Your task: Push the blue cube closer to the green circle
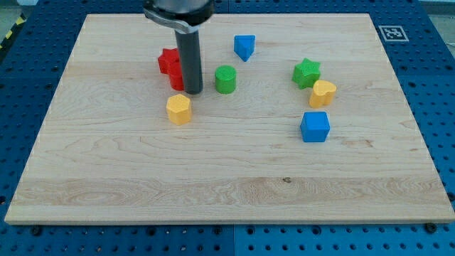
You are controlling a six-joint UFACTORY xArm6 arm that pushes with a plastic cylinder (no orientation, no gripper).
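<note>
The blue cube [315, 126] sits at the view's right of centre on the wooden board. The green circle [225, 79], a short cylinder, stands left of centre near the view's top, far up-left of the cube. My tip [193, 92] rests on the board just left of the green circle, right beside the red block [170, 66] and above the yellow hexagon block [179, 109]. The tip is far to the left of the blue cube.
A blue triangular block [244, 47] lies above-right of the green circle. A green star [306, 72] and a yellow heart-like block [322, 92] sit just above the blue cube. The board's edge [227, 220] borders blue pegboard.
</note>
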